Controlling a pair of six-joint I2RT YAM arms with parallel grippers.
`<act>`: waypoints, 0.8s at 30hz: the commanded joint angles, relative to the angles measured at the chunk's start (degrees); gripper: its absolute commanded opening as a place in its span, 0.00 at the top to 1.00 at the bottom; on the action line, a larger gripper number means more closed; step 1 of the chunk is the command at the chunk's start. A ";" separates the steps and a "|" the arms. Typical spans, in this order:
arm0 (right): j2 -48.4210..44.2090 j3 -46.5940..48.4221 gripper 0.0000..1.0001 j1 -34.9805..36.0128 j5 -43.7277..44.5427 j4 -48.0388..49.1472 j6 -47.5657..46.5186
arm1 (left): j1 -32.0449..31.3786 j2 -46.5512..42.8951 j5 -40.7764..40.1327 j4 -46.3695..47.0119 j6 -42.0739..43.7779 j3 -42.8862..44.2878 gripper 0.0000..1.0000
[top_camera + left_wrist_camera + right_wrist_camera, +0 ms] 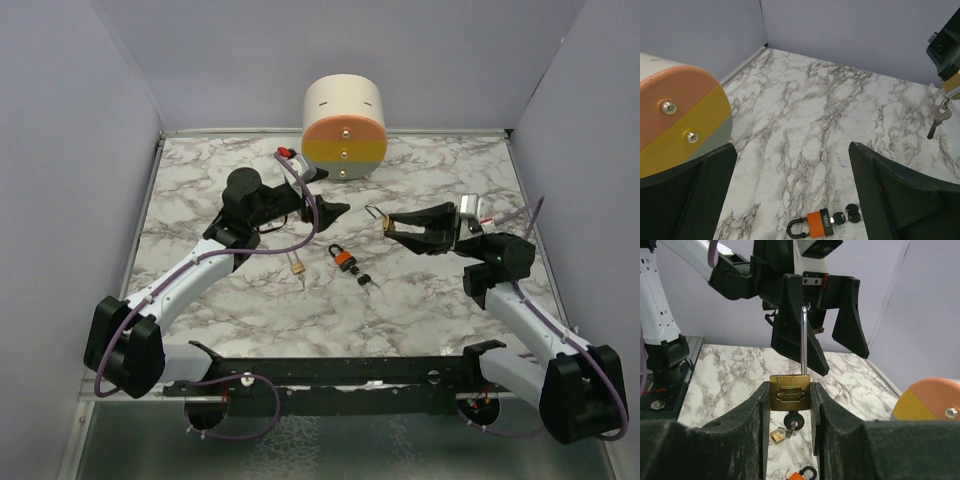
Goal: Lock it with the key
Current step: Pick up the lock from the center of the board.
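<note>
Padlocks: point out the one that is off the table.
The brass padlock clamped in the right gripper, held up in the air. The orange padlock and the other brass padlock both lie on the table.

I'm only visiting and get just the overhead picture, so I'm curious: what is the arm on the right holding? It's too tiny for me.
Observer: Its wrist camera shows the right gripper clamped on a brass padlock, one finger on each side of the body.
Visitor: Is anything in it?
Observer: The left wrist camera shows a silvery key hanging beneath it.
Visitor: And the black specks by the orange lock?
Observer: Those are black-headed keys, their heads lying near the bottom end of the orange padlock.
</note>
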 commanded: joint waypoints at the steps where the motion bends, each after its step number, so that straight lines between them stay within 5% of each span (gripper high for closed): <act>1: -4.74 -0.77 0.99 0.41 2.42 -9.79 -6.47 | -0.22 0.90 6.22 -0.18 -0.40 2.01 0.01; 8: -4.92 -3.54 0.99 0.39 3.00 -10.55 -6.94 | -0.37 2.58 9.84 2.25 -2.82 3.00 0.01; 14: -2.52 -4.88 0.99 0.40 2.34 -6.02 -4.51 | -0.30 1.36 13.86 3.49 -2.52 2.80 0.26; 24: -4.08 -5.98 0.99 0.41 5.17 -6.56 -5.80 | -0.51 -0.10 27.87 8.27 -2.25 1.30 0.34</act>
